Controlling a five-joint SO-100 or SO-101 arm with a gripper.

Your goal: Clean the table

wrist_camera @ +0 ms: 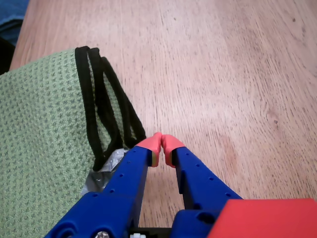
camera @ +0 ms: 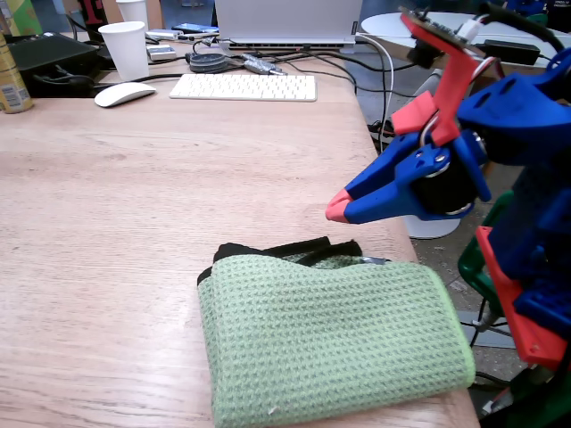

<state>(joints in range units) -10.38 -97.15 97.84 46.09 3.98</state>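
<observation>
The blue two-finger gripper with salmon-red tips (camera: 339,207) hangs in the air above the right edge of the bench (camera: 134,205), a large rectangular desk with a pale pinkish wood-grain top. It is clenched on nothing: in the wrist view the gripper (wrist_camera: 161,144) shows both tips pressed together with only bare wood beyond them. Just below and in front of it in the fixed view, at the near right corner of the bench, lies a folded green waffle-weave cloth with black hemmed edges (camera: 330,343); the wrist view shows the same cloth (wrist_camera: 44,134) just beside the tips on their left, its black hems fanned out, apart from the gripper.

By my reading, this is the approach step: the cloth has not been taken up, and no wiping is under way. The next move seems to call for parting the tips, dropping toward the black-hemmed fold nearest the gripper, and pinching several layers together so the cloth comes along whole rather than unfolding. Something grey and shiny peeks from under the hems; what it is cannot be told
</observation>
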